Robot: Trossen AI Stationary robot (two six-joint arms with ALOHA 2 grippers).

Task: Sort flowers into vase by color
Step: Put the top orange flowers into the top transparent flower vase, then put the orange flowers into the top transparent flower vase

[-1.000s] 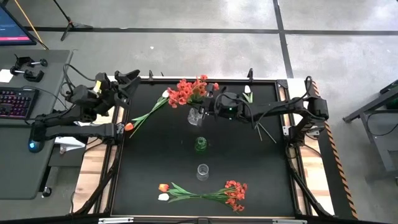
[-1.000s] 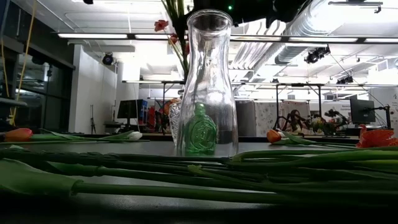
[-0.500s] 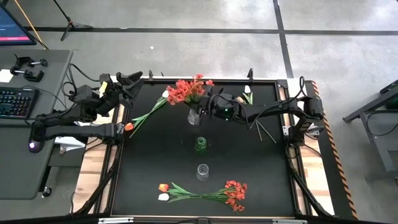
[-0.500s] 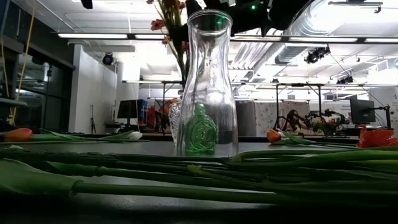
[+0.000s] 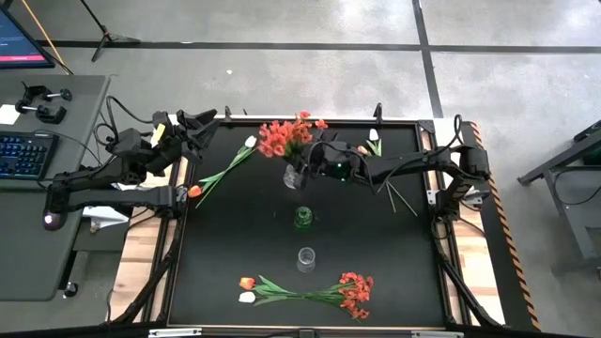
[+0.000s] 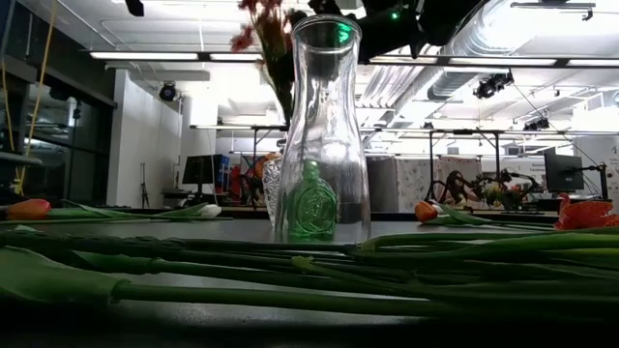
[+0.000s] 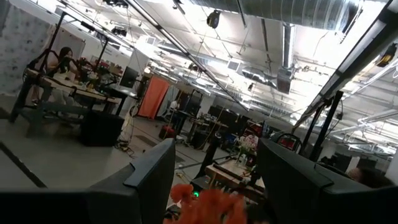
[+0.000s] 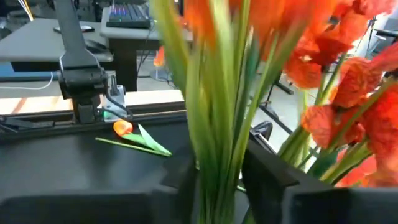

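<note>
A bunch of red blossom sprays (image 5: 286,136) stands above the far clear vase (image 5: 294,176), its green stalks (image 8: 217,149) running down toward the vase mouth. In the low view the sprays (image 6: 266,24) lean to the left behind the tall glass vase (image 6: 324,135). My right gripper (image 5: 315,161) is open at the stalks, with one finger on each side of them. My left gripper (image 5: 202,122) waits open over the table's far left corner, holding nothing. My right gripper has the sprays' green stalks (image 8: 214,168) between its two fingers (image 8: 267,177), which come level from the table's right and lie across them. I cannot tell whether the fingers touch the stalks. The stalks stand nearly upright and are blurred.
A green vase (image 5: 302,218) and a small clear vase (image 5: 306,258) stand mid-table. A white tulip (image 5: 250,142) and an orange tulip (image 5: 194,192) lie at the left. A mixed bunch (image 5: 310,291) lies near the front edge, and a white tulip (image 5: 374,141) with loose stalks (image 5: 399,197) at the far right.
My right gripper has gone a little toward the table's far left with the red sprays. The blossoms have shifted left and now lean to the left above the far vase.
</note>
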